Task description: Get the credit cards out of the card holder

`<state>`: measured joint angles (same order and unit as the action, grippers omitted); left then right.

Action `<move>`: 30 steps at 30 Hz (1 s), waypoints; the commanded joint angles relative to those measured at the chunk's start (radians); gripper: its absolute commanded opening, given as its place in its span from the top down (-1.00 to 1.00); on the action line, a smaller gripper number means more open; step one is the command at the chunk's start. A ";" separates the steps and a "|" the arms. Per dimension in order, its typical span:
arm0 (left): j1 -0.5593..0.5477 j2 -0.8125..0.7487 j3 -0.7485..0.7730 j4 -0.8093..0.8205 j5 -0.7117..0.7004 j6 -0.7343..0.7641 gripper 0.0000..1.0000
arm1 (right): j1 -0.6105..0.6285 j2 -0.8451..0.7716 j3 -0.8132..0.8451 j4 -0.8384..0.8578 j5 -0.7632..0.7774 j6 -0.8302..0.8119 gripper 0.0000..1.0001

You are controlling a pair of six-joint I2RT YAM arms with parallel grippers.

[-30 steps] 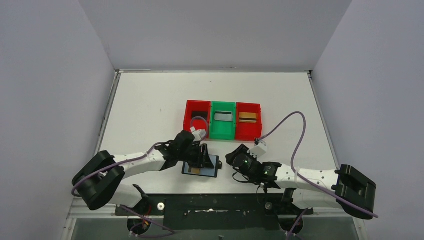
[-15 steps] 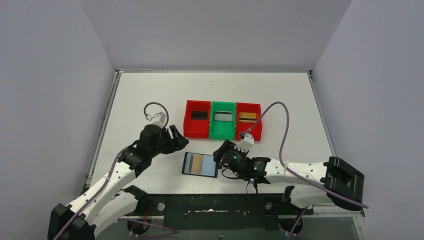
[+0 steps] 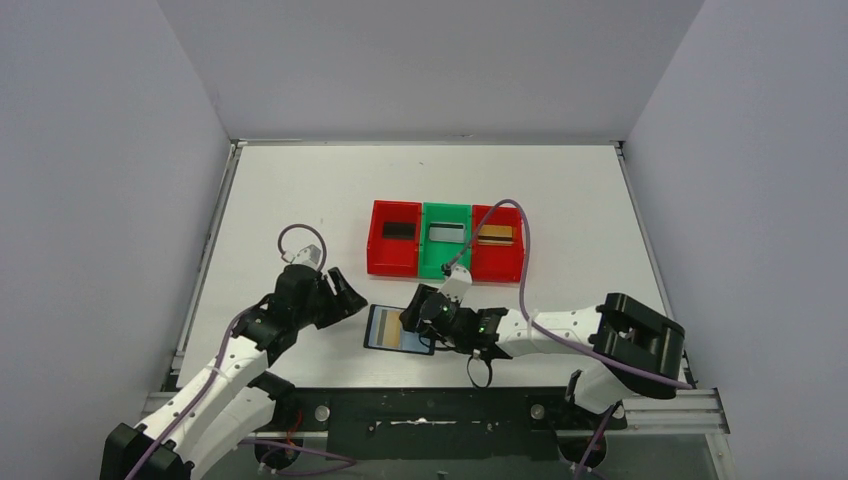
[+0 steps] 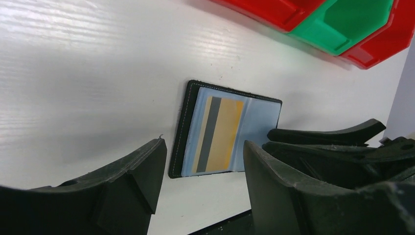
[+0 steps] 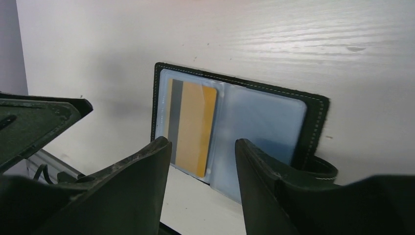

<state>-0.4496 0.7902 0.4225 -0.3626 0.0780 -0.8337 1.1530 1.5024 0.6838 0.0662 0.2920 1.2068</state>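
Note:
The card holder [image 3: 384, 340] lies open and flat on the white table near the front edge, grey-blue pockets facing up. One gold credit card [image 3: 393, 327] with a dark stripe sits in its left pocket [image 4: 220, 134] [image 5: 193, 127]. My left gripper [image 3: 345, 295] hovers just left of the holder [image 4: 188, 132], open and empty [image 4: 203, 147]. My right gripper [image 3: 420, 310] is at the holder's right edge, also open with nothing between its fingers [image 5: 201, 142]. The holder's right pocket [image 5: 259, 122] looks empty.
Three joined trays stand behind the holder: a red tray [image 3: 375, 240] with a dark card, a green tray [image 3: 445, 268] with a silvery card, and a red tray [image 3: 518, 245] with a gold card. The table's front edge is just below the holder.
My left arm has drawn back to the left off the holder, which now lies fully open. My right gripper has moved left to the holder's right edge.

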 commanded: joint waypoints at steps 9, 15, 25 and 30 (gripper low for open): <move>0.006 0.066 -0.006 0.086 0.154 -0.012 -0.09 | -0.027 0.157 0.125 0.056 -0.145 -0.001 0.19; 0.006 0.082 -0.007 0.108 0.181 -0.013 -0.07 | -0.057 0.194 0.076 0.061 -0.191 0.054 0.36; 0.005 0.157 -0.009 0.168 0.270 0.007 -0.03 | -0.060 0.203 0.105 -0.035 -0.139 0.036 0.58; -0.012 0.235 -0.004 0.201 0.314 0.020 0.07 | -0.060 0.206 0.102 -0.026 -0.145 0.038 0.67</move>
<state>-0.4500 0.9825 0.4099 -0.2516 0.3244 -0.8448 1.0981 1.6897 0.7727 0.0879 0.1181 1.2530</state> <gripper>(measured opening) 0.481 0.173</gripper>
